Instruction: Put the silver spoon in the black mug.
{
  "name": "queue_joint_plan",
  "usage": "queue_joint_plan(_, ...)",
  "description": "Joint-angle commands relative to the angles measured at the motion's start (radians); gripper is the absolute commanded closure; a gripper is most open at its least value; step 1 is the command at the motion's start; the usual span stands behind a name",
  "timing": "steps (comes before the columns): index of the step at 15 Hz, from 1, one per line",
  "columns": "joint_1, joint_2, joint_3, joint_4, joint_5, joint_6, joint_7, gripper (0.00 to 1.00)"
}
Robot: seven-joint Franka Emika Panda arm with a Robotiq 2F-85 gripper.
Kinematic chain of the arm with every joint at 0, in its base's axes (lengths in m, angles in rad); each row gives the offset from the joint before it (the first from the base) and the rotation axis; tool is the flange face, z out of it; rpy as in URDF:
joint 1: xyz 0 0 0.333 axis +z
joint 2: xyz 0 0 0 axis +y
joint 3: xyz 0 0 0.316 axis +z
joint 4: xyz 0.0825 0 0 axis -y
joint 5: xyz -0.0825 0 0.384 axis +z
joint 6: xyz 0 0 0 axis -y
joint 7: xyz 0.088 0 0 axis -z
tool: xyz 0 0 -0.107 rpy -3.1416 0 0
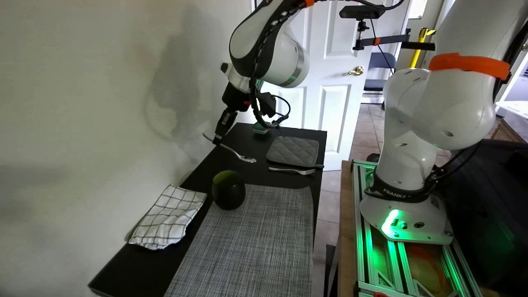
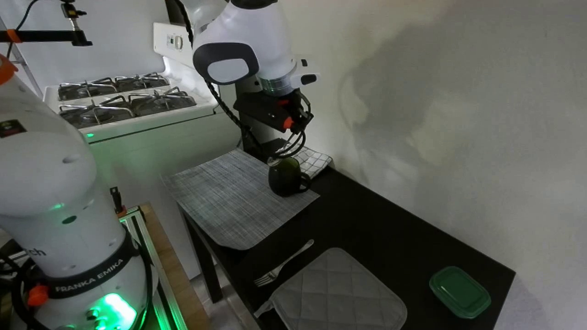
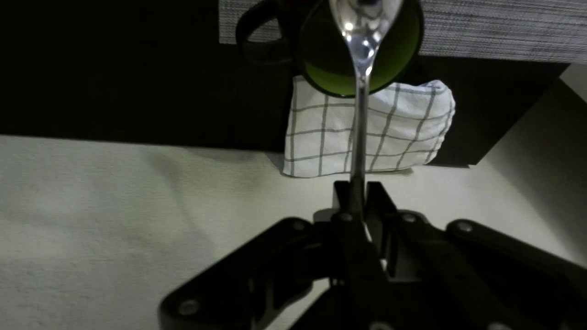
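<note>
Gripper [image 3: 359,188] clasping silver spoon [image 3: 361,110], black mug [image 1: 229,192] (green inside) apart

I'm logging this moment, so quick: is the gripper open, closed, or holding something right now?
Gripper: closed, holding the spoon.

A black table [image 2: 367,215] is being topped by a grey woven placemat [image 1: 255,239], near whose corner a squat, rounded black mug [image 1: 229,196] is being supported. A white checked cloth [image 1: 170,216] is being carried beside the placemat, and a green rectangular container [image 2: 460,292] near one end. A silver metal fork [image 2: 276,270] is being flanked by the placemat and a grey quilted pad [image 2: 344,293].
</note>
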Motion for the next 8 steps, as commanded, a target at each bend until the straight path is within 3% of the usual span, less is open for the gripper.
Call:
queue_joint_plan(1,0.082,-0.015,-0.034,0.001,0.125,-0.001,-0.093,0.97)
queue_joint_plan(4,0.118,-0.010,-0.049,-0.004,0.182,0.003,-0.150,0.97)
queue_joint_plan(5,0.083,-0.002,-0.021,0.003,0.131,0.000,-0.093,0.97)
queue_joint_plan(6,0.086,-0.001,-0.023,0.003,0.134,0.000,-0.097,0.88)
queue_joint_plan(8,0.085,-0.001,-0.023,0.003,0.134,0.000,-0.097,0.88)
